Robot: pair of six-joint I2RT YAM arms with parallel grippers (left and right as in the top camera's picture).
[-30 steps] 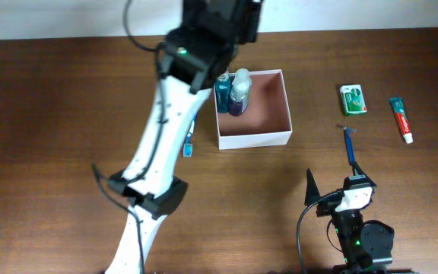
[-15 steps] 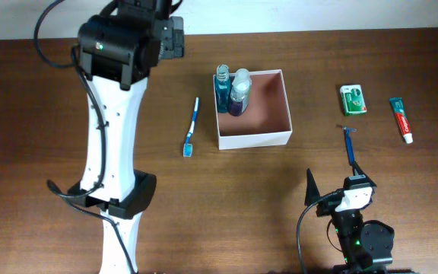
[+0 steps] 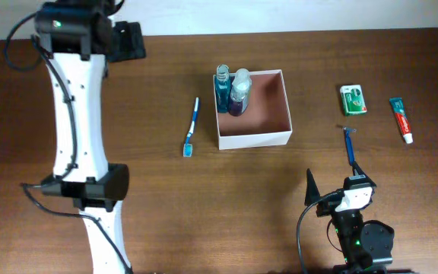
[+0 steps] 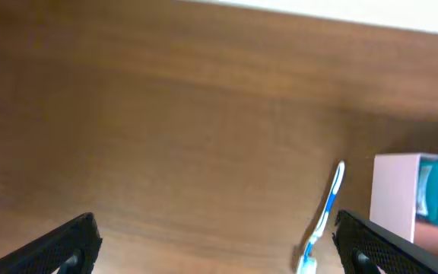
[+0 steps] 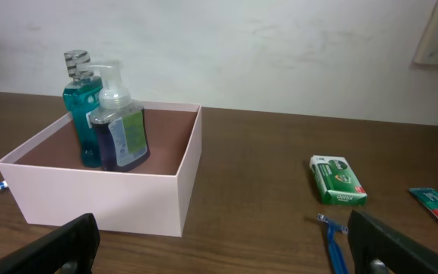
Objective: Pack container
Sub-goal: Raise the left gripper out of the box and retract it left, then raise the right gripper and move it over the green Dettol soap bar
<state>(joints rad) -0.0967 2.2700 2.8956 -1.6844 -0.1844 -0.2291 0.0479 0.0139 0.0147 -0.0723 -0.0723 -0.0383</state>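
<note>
As the left arm swings clear: the left gripper (image 3: pixel 130 39), over the box (image 3: pixel 254 139) a second ago, now hangs well away, fingers spread and empty.
Meaning: probably a drop-off is finished; the toothbrush (image 3: pixel 192 128), between this gripper and the box, looks like the next pick.
Box: square, open-topped, white walls, pinkish-brown inside; unmoved, ahead-left of the right gripper (image 3: pixel 333 180).
Contents: teal bottle (image 3: pixel 223 90) and clear pump bottle (image 3: pixel 239 93) upright, touching, in the corner nearest the left gripper.
Right gripper: fingers apart, empty; razor (image 3: pixel 349 143) just ahead, green packet (image 3: pixel 352 100) and toothpaste tube (image 3: pixel 401 119) farther ahead-right.
</note>
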